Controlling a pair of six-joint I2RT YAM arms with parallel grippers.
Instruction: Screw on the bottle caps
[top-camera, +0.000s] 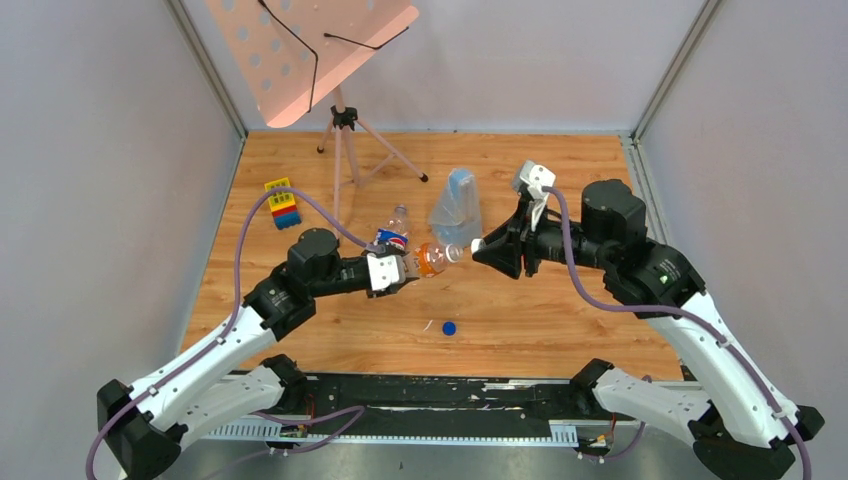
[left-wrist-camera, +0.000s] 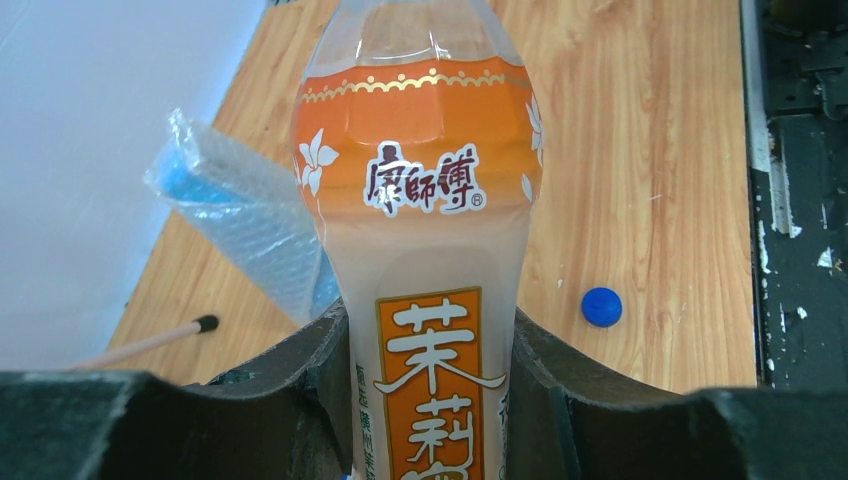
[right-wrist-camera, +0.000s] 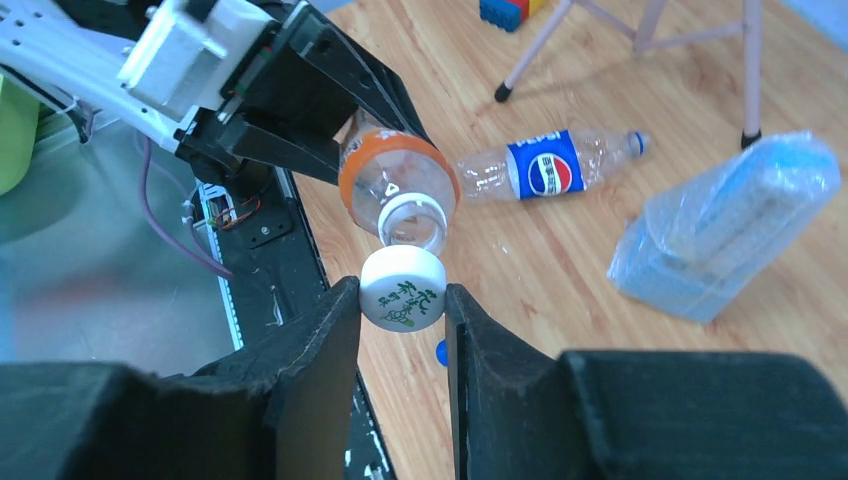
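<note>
**Two caps, two bottles, one pair meeting above the table**

The plain blue cap (top-camera: 449, 327) lies alone on the table (top-camera: 560, 320), nearest my bases. Beyond it, my left gripper (top-camera: 408, 268) is clamped round the orange bottle (left-wrist-camera: 420, 180). The bottle is held level, long axis left to right, open mouth toward my right gripper (right-wrist-camera: 400, 300). That gripper pinches the white cap (right-wrist-camera: 403, 285), marked in green, just at the mouth. The orange label carries Chinese characters. Farther off, the Pepsi bottle (top-camera: 393, 232) lies on its side, neck pointing away, near a bluish bag (top-camera: 456, 200).

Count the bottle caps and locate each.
2. White round plastic cap: pinched in the right gripper, by the mouth of the orange-labelled clear bottle. Plain blue round plastic cap: lying on the wooden table.
</note>
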